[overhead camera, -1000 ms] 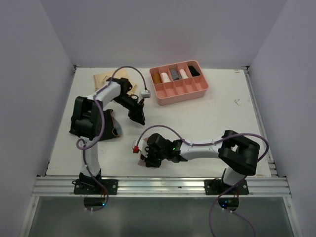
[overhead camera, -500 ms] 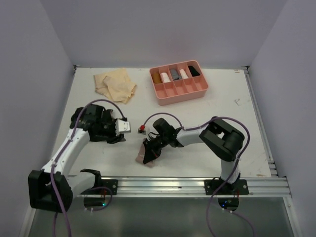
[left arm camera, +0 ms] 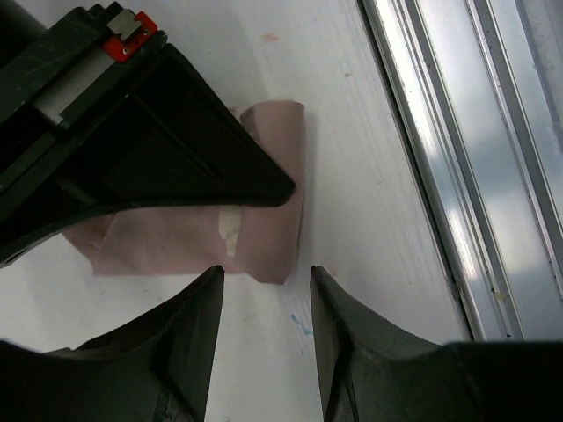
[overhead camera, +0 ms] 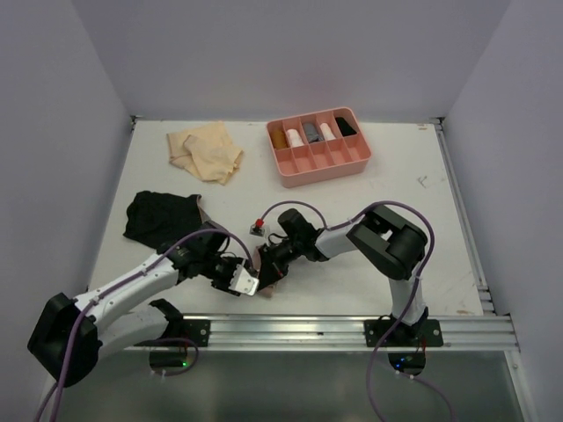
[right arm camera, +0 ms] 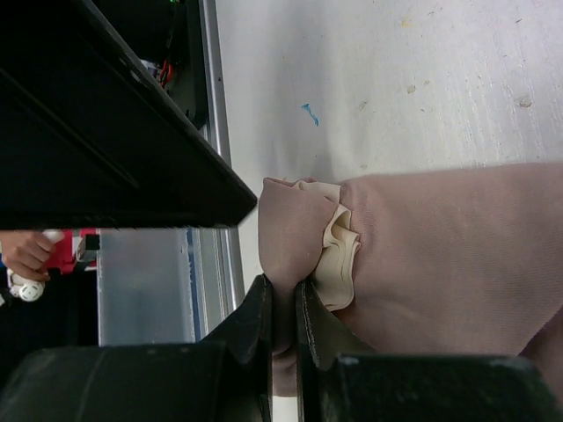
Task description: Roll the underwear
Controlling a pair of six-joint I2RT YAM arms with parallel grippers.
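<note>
The dusty pink underwear [overhead camera: 261, 281] is pinched by the right gripper [overhead camera: 273, 268] near the table's [overhead camera: 396, 220] 6 o'clock edge, with the left gripper [overhead camera: 249, 283] poised beside it.

The garment is laid partly folded on the white surface. A bunched fold with cream trim is clamped between the right gripper's closed fingers. The left gripper's jaws are spread, framing the cloth's corner without gripping it. Elsewhere, the black underwear [overhead camera: 158, 215] is seen at 9 o'clock, the tan underwear [overhead camera: 207, 149] at 11 o'clock and the pink divided tray [overhead camera: 321, 171] at 1 o'clock. The cloth is judged light, limp and prone to unfolding. It is best taken at a doubled edge, so that the layers are pinned together.
</note>
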